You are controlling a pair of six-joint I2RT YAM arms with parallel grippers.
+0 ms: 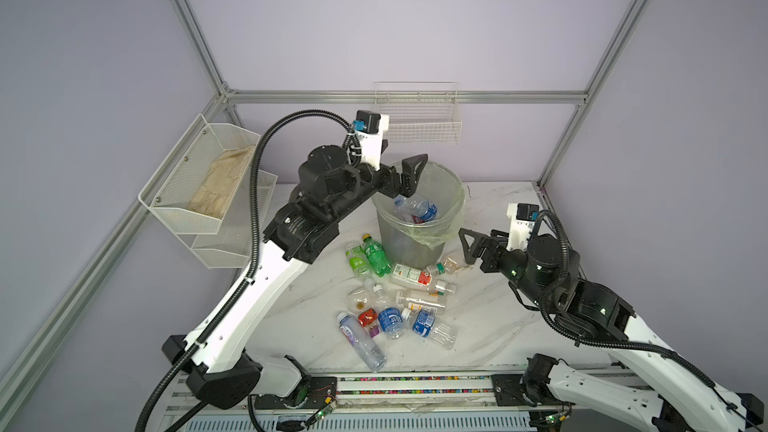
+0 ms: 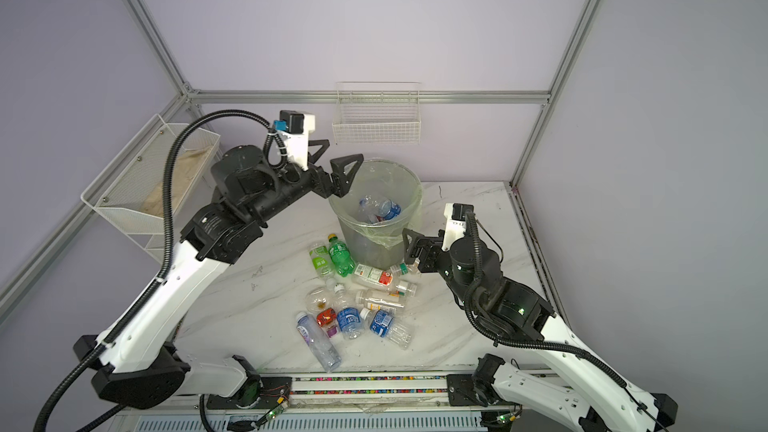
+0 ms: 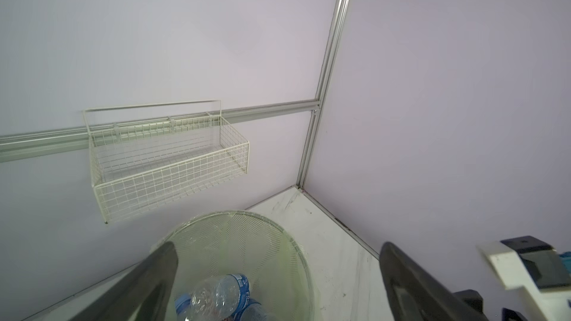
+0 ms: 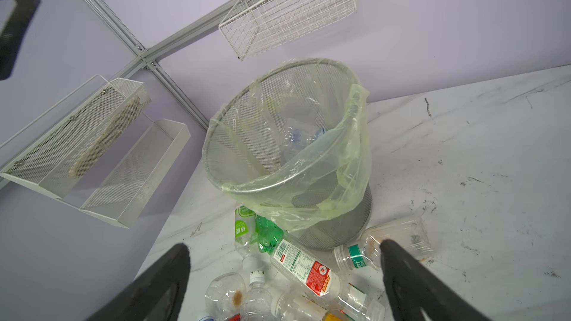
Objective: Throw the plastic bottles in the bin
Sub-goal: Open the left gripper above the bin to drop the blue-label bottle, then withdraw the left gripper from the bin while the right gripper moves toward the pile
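Note:
The bin [image 1: 399,243] [image 2: 365,243], grey mesh with a pale-green liner, stands at the back middle of the marble table. A few crushed blue-labelled plastic bottles [image 1: 417,209] [image 3: 222,291] lie inside it. My left gripper [image 1: 406,149] [image 3: 278,245] hangs open and empty over the bin's left rim. Several more bottles [image 1: 390,297] [image 2: 353,305] lie scattered on the table in front of the bin, among them a green one [image 1: 376,255] and a red-labelled one [image 4: 306,265]. My right gripper [image 1: 478,243] [image 4: 284,243] is open and empty, low at the bin's right, above those bottles.
A white wire basket [image 1: 417,122] hangs on the back wall just above the bin. A two-tier white mesh shelf [image 1: 199,176] holding a cloth is fixed to the left wall. Aluminium frame posts mark the corners, and a rail [image 1: 415,384] runs along the table's front.

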